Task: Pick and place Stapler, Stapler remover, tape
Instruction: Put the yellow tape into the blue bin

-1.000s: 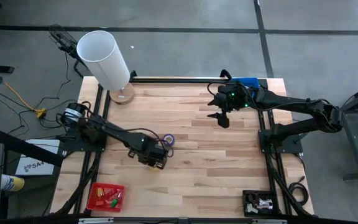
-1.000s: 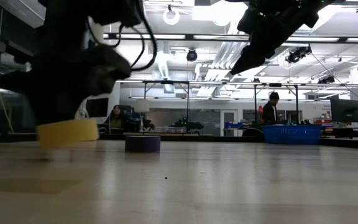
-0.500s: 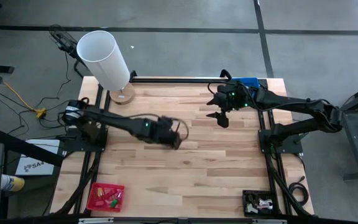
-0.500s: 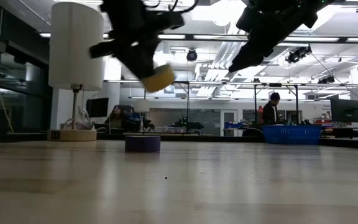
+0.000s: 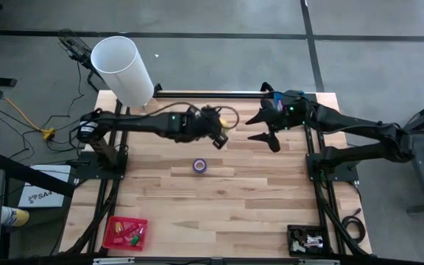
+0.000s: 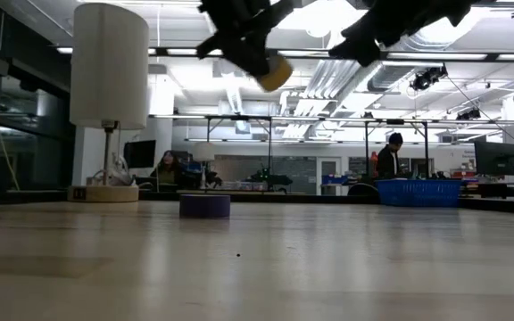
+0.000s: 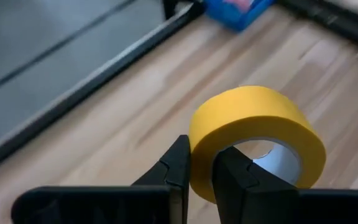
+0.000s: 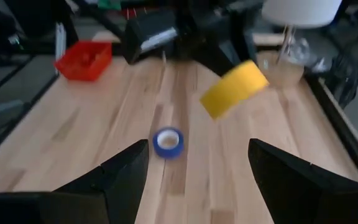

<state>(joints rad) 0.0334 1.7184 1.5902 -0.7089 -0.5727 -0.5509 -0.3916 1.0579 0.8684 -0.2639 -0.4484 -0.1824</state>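
**Yellow tape aloft, pinched by its wall**

The left gripper (image 7: 202, 167) is clamped on the wall of the yellow ring-shaped tape roll (image 7: 257, 134), one finger inside the hole and one outside, carrying it high above the far middle of the wooden worktop (image 5: 271, 199). The right gripper (image 5: 265, 129) hangs just to its right, jaws spread wide and empty. A blue-purple tape roll (image 5: 201, 166) lies flat mid-worktop; a red plastic tray (image 5: 124, 232) sits at the near left corner, a blue basket (image 6: 419, 192) at the far right.

Risks, as I judge them: the thin-wall pinch could let the roll swivel or slip during travel, and the two grippers are close enough to collide.

The only readable writing is "SA4" on the white box at the left.
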